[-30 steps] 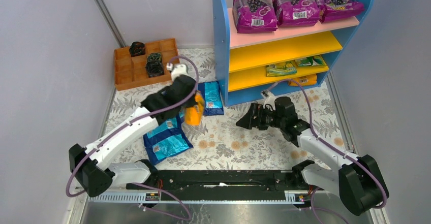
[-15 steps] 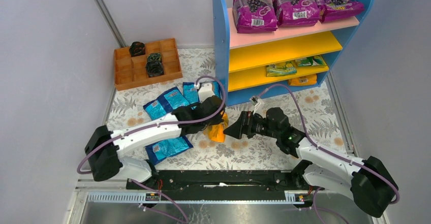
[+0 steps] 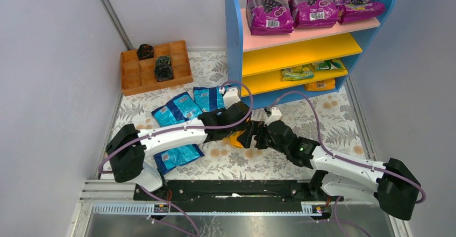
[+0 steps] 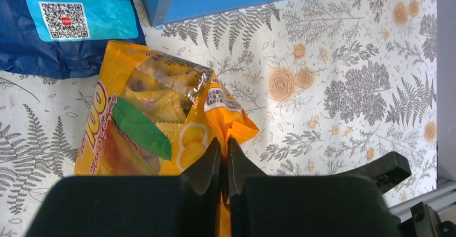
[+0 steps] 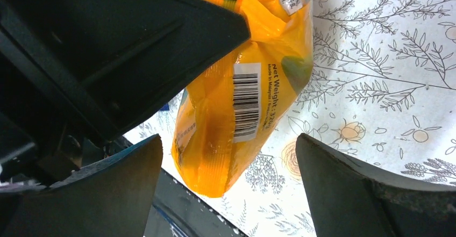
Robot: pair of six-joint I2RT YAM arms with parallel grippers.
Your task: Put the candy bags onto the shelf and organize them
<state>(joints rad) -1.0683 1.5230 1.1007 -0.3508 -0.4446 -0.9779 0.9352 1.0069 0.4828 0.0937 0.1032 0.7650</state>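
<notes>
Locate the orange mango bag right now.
Top view, mid-mat, in front of the shelf: the orange bag is pinched in the left claw, with the open right claw straddling it.

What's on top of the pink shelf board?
Three purple grape bags lie side by side on the pink board. They cover most of it, so anything underneath is hidden.

Floral-print bench [image 3: 349, 120]; on it, shiny blue plastic candy bags [image 3: 183, 106] centre-left, orange compartmented tray [image 3: 129, 71] upper left, blue-sided three-tier shelf [image 3: 233, 43] upper right.
</notes>
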